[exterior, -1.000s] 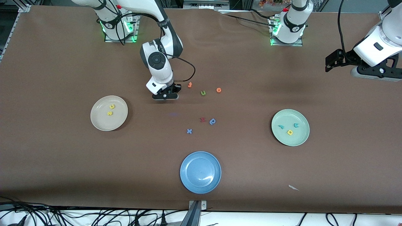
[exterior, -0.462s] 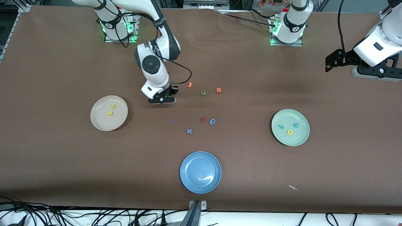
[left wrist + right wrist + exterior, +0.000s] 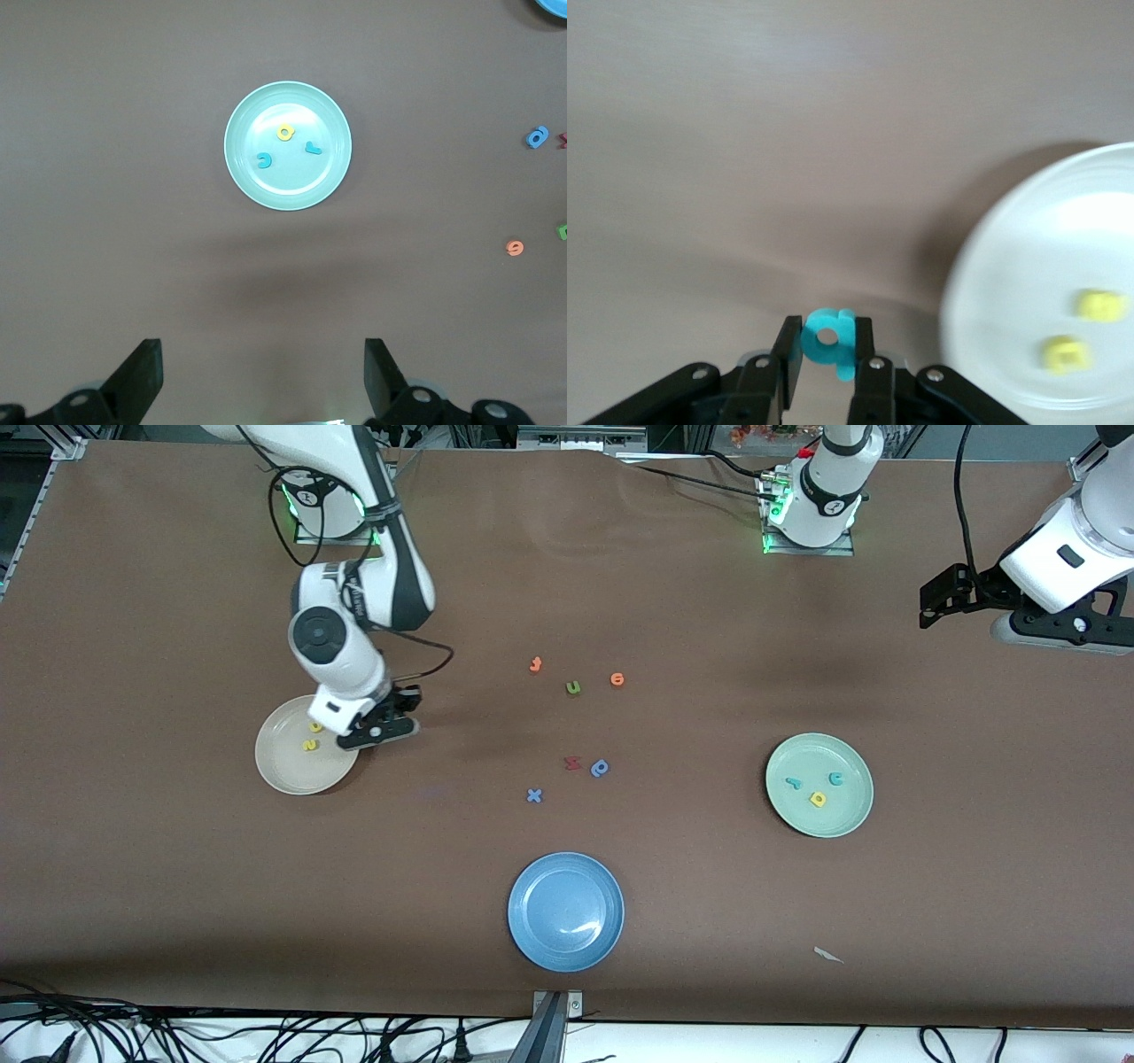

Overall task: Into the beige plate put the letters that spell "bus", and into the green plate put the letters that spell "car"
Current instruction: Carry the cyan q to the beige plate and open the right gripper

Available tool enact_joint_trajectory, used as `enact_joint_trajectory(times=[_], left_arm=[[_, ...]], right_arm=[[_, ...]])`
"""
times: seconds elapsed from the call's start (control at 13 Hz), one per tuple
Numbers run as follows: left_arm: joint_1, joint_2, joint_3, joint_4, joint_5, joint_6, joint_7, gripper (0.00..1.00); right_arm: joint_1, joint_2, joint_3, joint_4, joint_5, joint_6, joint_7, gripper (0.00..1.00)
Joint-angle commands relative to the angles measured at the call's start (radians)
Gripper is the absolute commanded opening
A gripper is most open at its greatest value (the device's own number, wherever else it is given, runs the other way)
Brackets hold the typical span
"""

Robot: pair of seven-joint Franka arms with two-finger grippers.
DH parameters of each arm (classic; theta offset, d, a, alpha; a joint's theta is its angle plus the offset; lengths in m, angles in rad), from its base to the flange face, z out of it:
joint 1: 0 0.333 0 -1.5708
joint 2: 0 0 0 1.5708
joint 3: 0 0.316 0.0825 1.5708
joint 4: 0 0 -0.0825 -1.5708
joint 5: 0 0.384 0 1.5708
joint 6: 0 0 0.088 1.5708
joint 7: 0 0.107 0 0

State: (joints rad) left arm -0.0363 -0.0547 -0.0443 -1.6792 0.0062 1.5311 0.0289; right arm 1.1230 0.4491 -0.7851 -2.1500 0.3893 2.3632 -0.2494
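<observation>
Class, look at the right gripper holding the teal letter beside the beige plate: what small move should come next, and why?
Probably carry on sideways until over the beige plate, then release. The right gripper, shut on the teal "b", hangs at the plate's edge, where the yellow "u" and "s" already lie. The left gripper waits open.

Brown table, three plates, loose foam letters

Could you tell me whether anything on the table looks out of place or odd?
Only a small pale scrap on the table, nearer the front camera than the green plate; it belongs to neither letters nor plates.
</observation>
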Motion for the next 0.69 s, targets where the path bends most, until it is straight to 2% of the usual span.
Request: enact_joint_trajectory(times=[0.0, 0.08, 0.23, 0.31, 0.38, 0.46, 0.54, 0.62], left_arm=[[-0.005, 0.016, 0.006, 0.033, -0.02, -0.023, -0.001, 1.0], [-0.005, 0.015, 0.006, 0.033, -0.02, -0.023, -0.001, 1.0], [-0.004, 0.015, 0.006, 0.033, -0.02, -0.023, 0.002, 1.0], [-0.005, 0.016, 0.004, 0.033, -0.02, -0.023, -0.001, 1.0], [-0.007, 0.015, 0.004, 0.033, -0.02, -0.023, -0.001, 1.0], [-0.007, 0.015, 0.004, 0.033, -0.02, -0.025, -0.001, 1.0], [-0.005, 0.015, 0.004, 0.033, -0.02, -0.025, 0.0, 1.0], [-0.005, 0.015, 0.004, 0.033, -0.02, -0.025, 0.0, 1.0]], right_arm=[[0.005, -0.015, -0.104, -0.025, 0.008, -0.022, -0.212, 0.19], [-0.008, -0.007, -0.127, -0.025, 0.008, -0.024, -0.265, 0.19], [-0.076, 0.005, -0.134, -0.022, 0.01, -0.024, -0.365, 0.2], [-0.113, 0.007, -0.131, -0.021, 0.014, -0.024, -0.382, 0.35], [-0.124, 0.013, -0.125, -0.014, 0.023, -0.024, -0.372, 0.66], [-0.124, 0.014, -0.12, -0.013, 0.037, -0.024, -0.344, 0.87], [-0.123, 0.013, -0.12, -0.011, 0.039, -0.024, -0.326, 0.99], [-0.12, 0.011, -0.115, -0.004, 0.04, -0.03, -0.321, 0.99]])
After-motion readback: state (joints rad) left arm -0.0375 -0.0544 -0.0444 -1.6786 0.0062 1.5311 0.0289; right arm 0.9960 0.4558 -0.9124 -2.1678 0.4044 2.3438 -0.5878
